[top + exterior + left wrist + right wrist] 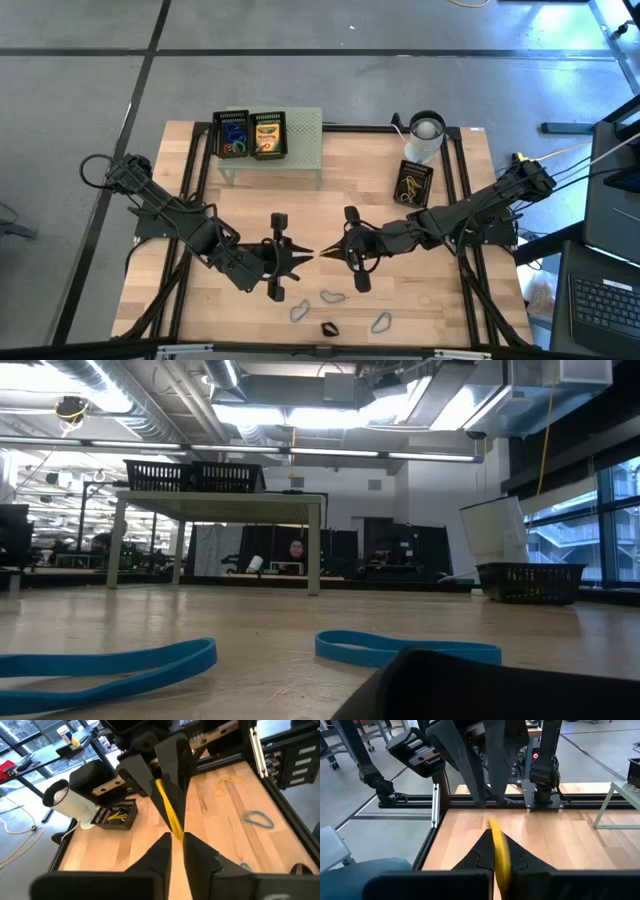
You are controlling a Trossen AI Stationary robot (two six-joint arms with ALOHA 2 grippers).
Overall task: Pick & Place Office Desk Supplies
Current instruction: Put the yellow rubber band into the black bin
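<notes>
Handover point, mid-table: I see the left gripper [300, 256] and right gripper [325, 253] meeting tip to tip above the wooden table [450, 310]. A yellow rubber band is pinched in the right gripper, whose fingers are clamped on it; the band's other end is free, just short of the left gripper's narrowly parted fingers [200, 855]. Blue loops [332, 296] and a small black clip [328, 328] lie near the front edge. One crayon box [267, 134] rests in a basket on the pale green stand [305, 150]; a white cup [426, 135] stands well apart.
</notes>
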